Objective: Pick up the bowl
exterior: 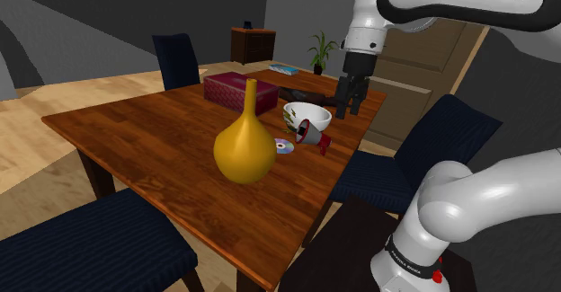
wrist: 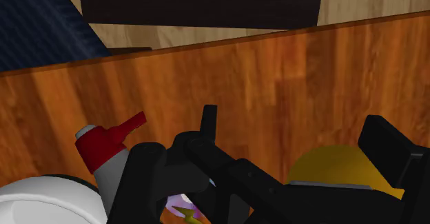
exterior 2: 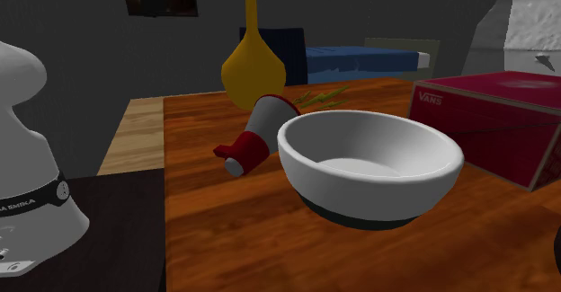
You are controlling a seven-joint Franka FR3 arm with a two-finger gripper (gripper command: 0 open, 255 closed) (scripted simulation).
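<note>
— How does the tool (exterior: 350, 109) stand?

— Spread. In the shoulder view its two black prongs hang down over the table (exterior: 144, 142) with a gap between them. In the wrist view the fingers (wrist: 394, 162) sit wide apart. Nothing is pinched.

— Does it touch anything?

— Not that I can see. A black shape (wrist: 227, 164) lies between the fingers in the wrist view. I cannot tell what it is, or whether it meets them.

— And the bowl?

— The bowl (exterior: 307, 117) stands upright on the table, just beside the tool, on the shoulder view's left of it. It is white, and the second exterior view shows a dark foot under it. A sliver of table shows between its rim and the nearer prong.

— What lies closest to it?

— A small red and white megaphone (exterior: 311, 138), tipped on its side, close against the bowl on the side facing the shoulder camera. Whether the two touch, I cannot tell.

— Farther out?

— A yellow vase (exterior: 244, 146) with a long thin neck stands upright, toward the shoulder view's lower left of the bowl. A dark red box (exterior: 235, 91) lies flat beyond the vase, and the second exterior view shows VANS lettered on its side. Dark blue chairs (exterior: 108, 236) are drawn up around the table.
</note>
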